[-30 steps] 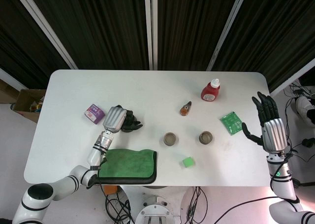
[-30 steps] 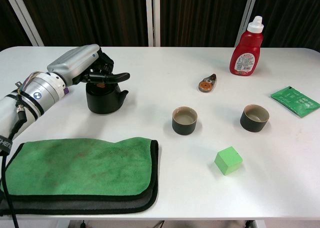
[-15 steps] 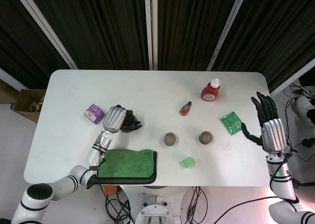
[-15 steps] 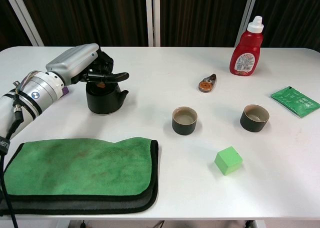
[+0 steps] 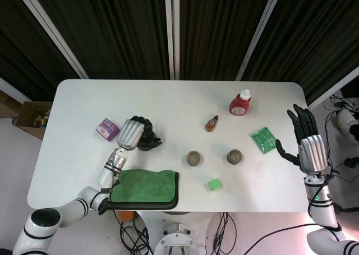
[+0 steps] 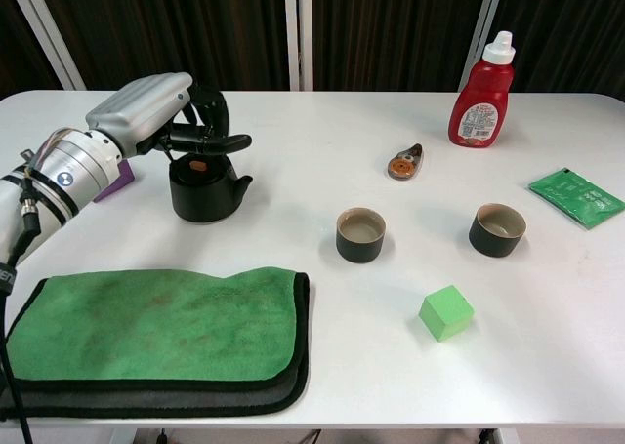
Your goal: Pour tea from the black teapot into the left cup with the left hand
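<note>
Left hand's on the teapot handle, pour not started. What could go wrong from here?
1. The left hand has opened its fingers at the teapot's thin top handle; the pot may swing or slip if lifted like this.
2. The left cup has a small mouth, so tea could miss and wet the white table.
3. The green cloth lies close in front of the pot, and the forearm could drag over it.
</note>
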`<move>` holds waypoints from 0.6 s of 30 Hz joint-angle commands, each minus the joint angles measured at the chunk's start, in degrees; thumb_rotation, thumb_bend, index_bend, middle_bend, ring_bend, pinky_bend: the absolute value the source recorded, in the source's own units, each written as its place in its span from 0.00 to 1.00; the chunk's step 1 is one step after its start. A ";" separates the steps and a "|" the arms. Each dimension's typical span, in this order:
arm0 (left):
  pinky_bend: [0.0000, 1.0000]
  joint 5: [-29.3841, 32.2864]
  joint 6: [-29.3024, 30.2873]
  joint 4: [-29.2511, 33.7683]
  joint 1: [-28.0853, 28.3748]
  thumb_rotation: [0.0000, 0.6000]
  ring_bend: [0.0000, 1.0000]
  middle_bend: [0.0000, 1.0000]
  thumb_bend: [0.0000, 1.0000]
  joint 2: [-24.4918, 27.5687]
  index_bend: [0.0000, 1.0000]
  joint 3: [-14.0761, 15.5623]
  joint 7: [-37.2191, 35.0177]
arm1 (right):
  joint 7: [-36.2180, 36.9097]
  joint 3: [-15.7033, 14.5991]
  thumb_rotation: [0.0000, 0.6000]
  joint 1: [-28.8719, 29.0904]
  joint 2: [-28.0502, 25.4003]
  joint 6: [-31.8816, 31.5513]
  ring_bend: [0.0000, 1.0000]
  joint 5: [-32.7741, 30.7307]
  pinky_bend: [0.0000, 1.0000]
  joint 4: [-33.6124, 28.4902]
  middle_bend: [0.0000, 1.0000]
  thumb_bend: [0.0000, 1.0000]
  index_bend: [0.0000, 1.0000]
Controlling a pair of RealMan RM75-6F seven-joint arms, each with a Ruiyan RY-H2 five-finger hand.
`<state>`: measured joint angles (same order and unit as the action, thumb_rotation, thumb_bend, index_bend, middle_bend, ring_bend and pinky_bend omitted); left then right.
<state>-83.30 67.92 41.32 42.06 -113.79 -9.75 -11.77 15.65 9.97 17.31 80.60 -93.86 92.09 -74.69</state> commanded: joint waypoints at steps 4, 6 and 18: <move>0.23 0.72 -0.42 1.07 -0.25 0.25 0.20 0.29 0.01 1.72 0.19 -0.50 1.84 | 0.06 0.09 1.00 -0.01 -0.05 -0.23 0.00 0.09 0.00 -0.05 0.00 0.36 0.00; 0.17 0.61 2.19 2.62 -0.84 0.24 0.07 0.13 0.01 2.96 0.06 -1.25 2.25 | 0.04 0.12 1.00 -0.04 -0.11 -0.34 0.00 0.11 0.00 -0.05 0.00 0.36 0.00; 0.14 -2.73 20.10 43.09 -20.79 0.28 0.03 0.07 0.01 36.84 0.02 9.57 22.40 | -9.33 -4.83 1.00 -3.68 -6.05 6.20 0.00 -3.27 0.00 -1.12 0.00 0.33 0.00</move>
<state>-84.94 80.14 69.44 31.47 -91.63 -6.33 0.95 11.33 7.24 15.21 77.31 -90.63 90.54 -74.69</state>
